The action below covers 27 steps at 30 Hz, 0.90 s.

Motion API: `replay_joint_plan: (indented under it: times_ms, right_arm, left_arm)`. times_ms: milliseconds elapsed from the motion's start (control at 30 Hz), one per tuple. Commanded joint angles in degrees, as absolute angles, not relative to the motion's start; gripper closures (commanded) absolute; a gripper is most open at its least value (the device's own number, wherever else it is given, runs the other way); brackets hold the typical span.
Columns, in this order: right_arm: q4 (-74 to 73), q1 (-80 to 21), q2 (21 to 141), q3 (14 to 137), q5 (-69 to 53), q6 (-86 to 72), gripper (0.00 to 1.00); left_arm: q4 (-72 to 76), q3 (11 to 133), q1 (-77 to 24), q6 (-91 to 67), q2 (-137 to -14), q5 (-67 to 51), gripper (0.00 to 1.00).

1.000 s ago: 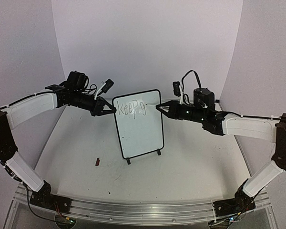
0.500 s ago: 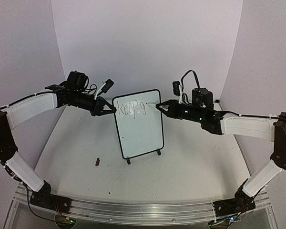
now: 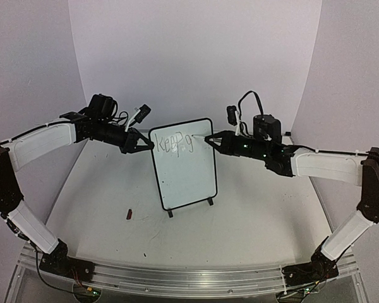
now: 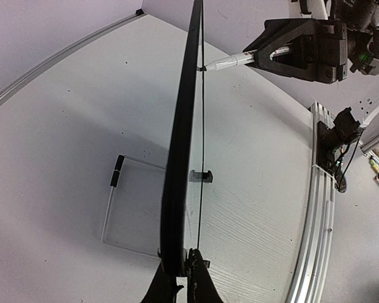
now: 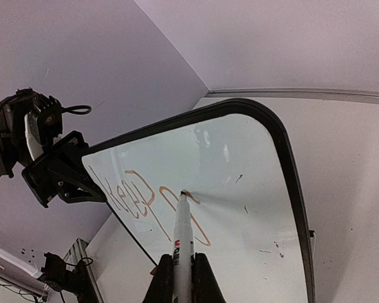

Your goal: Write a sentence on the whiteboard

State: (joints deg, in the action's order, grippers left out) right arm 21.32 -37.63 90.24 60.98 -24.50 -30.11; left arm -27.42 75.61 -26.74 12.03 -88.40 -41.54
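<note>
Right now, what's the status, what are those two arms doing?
Left gripper shut on whiteboard edge. Right gripper shut on marker, tip on the board. Sentence begun: "Keep g". Nothing in the way.

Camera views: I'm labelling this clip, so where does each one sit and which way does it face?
Top external: high behind the robot, facing forward and down over the table; left arm and right arm flank the whiteboard.
Left wrist: on the left arm, sighting along the whiteboard's edge; left fingers at bottom.
Right wrist: on the right arm, facing the written side; right fingers holding the marker.
Shared: both wrist views show the marker and the opposite arm's fingers.
</note>
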Motion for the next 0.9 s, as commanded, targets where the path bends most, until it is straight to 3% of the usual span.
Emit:
replay_joint_plan:
  times_ms: [0, 500, 867]
  right_arm:
    - [20.1, -37.63, 90.15, 59.71, -24.34, -29.38, 1.0]
    - [18.41, -37.62, 86.34, 59.35, -19.29, -28.79, 1.0]
    - [17.86, -37.62, 88.59, 63.13, -22.06, -28.38, 1.0]
  left_arm:
    - [-30.85, 75.49, -27.73, 15.54, -89.03, -38.0, 1.0]
    - [-30.91, 75.5, -28.17, 15.53, -89.14, -38.0, 1.0]
    - [-31.0, 75.5, -28.33, 15.59, -88.86, -37.8, 1.0]
